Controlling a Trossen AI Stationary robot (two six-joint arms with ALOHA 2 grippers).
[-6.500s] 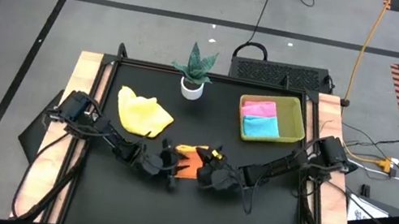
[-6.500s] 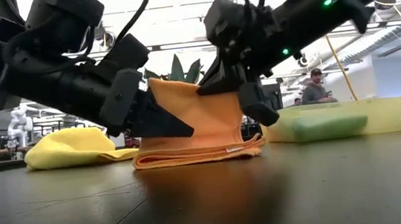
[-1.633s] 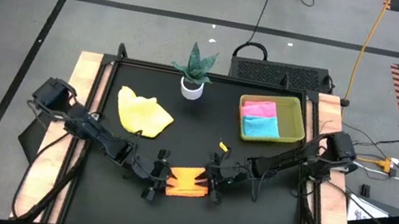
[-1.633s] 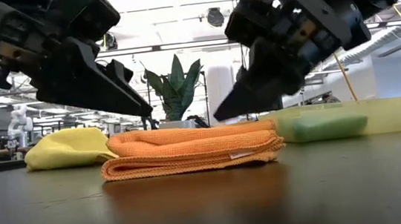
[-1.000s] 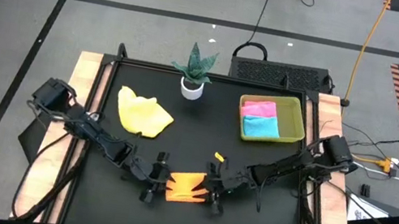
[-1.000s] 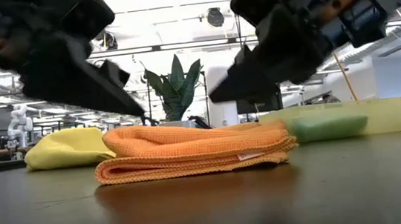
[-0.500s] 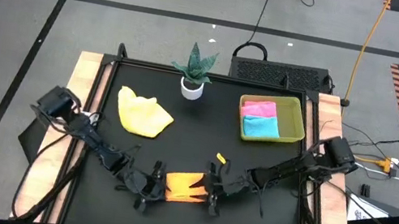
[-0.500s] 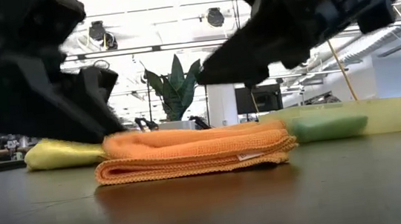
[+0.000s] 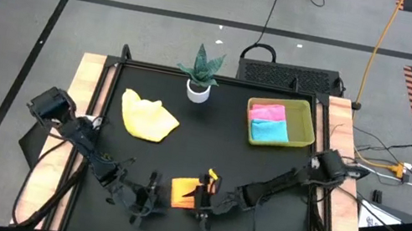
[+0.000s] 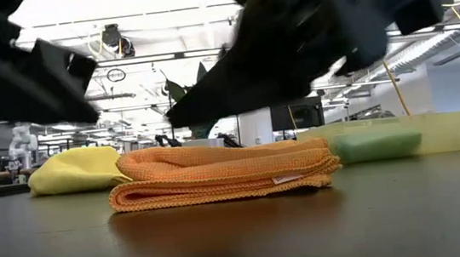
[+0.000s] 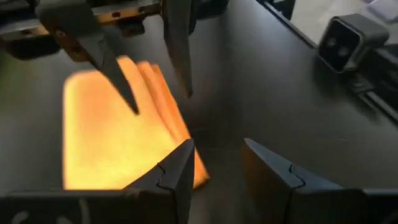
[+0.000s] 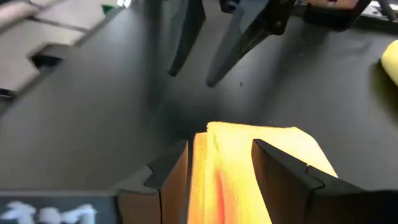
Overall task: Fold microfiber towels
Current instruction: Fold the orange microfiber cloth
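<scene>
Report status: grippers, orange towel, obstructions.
Left gripper open beside folded orange towel. Right gripper open, straddling its edge. Nothing obstructing.

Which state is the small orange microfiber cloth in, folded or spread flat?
Folded: the small orange microfiber cloth lies as several stacked layers, a compact rectangle.

4 towels in all: 1 orange (image 9: 184, 192), 1 yellow (image 9: 148, 116), 1 pink (image 9: 269, 111) and 1 light blue (image 9: 270, 129). There is 1 tray (image 9: 303, 122), 1 potted plant (image 9: 201, 72), and 2 arms with 1 gripper each.
</scene>
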